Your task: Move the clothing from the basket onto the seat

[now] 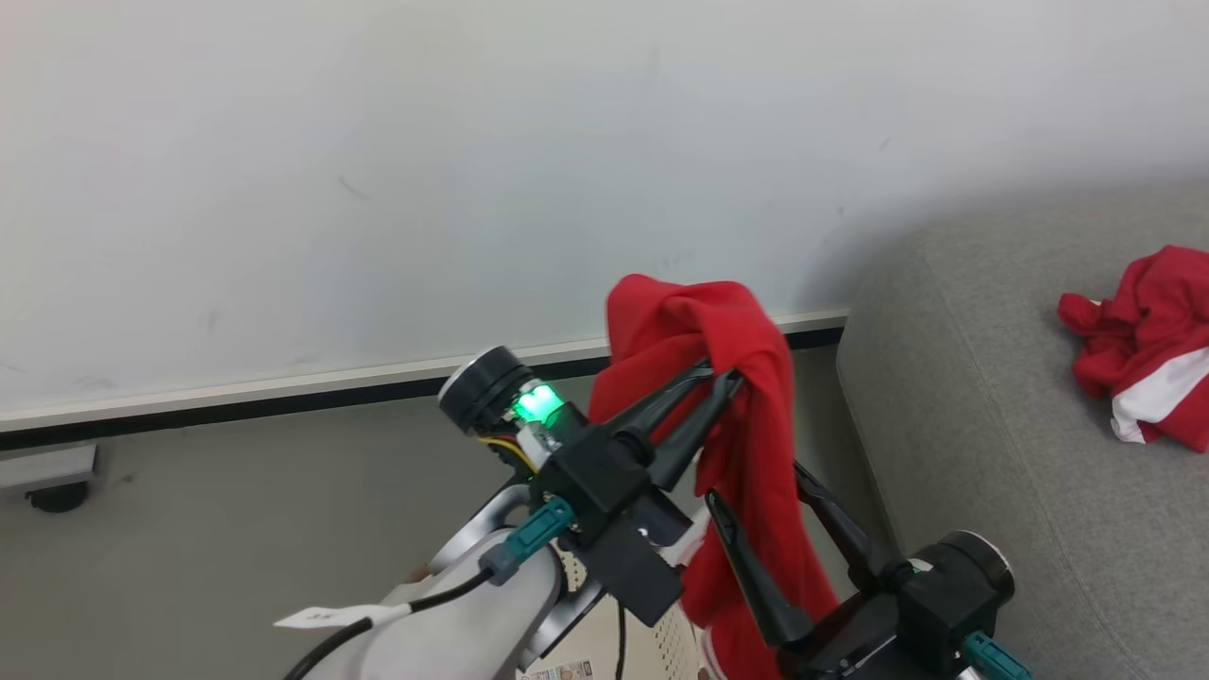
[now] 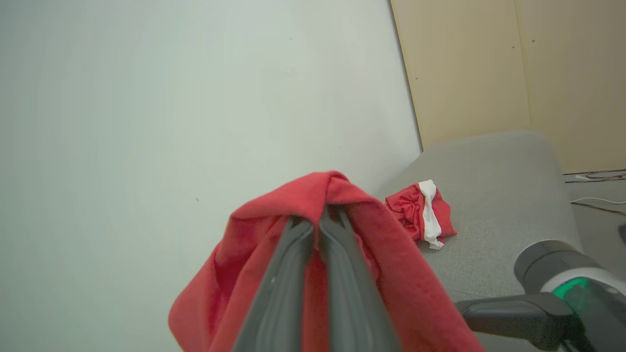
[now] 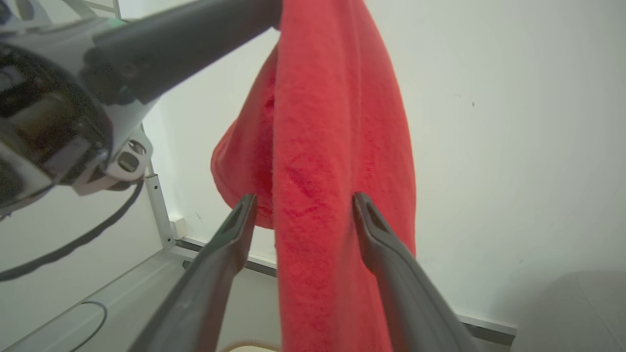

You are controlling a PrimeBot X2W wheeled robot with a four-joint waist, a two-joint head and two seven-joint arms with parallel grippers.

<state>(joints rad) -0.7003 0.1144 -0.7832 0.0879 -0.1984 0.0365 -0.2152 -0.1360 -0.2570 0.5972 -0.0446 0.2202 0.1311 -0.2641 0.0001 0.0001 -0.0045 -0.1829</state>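
Left wrist view: the left fingers (image 2: pixel 288 274) are pressed together and clamped on a fold of the red garment (image 2: pixel 254 230), which is draped over their tips and hangs down on both sides. In the right wrist view the right fingers (image 3: pixel 230 244) are spread wide apart, and the hanging length of that garment passes between them. No grip is made there, and whether either finger is brushed by the cloth cannot be told.

The garment is held up in the air short of the seat (image 1: pixel 992 425), whose rounded grey edge lies just to its right in the head view. Its lower end is cut off by the bottom edge. One of the right fingers is placed between the hanging cloth and the seat. A second red garment (image 1: pixel 1148 321) with a white panel is crumpled on the seat, well apart from the held one.

A small patch of the cream perforated basket (image 1: pixel 672 647) is glimpsed under the left forearm (image 1: pixel 453 623). Behind, a pale wall (image 1: pixel 472 142) is met by the grey floor (image 1: pixel 236 529), and a castor (image 1: pixel 59 493) is seen at the far left. A wooden panel (image 2: pixel 513 73) is seen beyond the seat.

The left forearm is raised from the bottom of the head view, its wrist lit green and its fingers pointed up and to the right. The right wrist is set lower, at the bottom right, with its fingers pointed up and leftward beneath the left ones.
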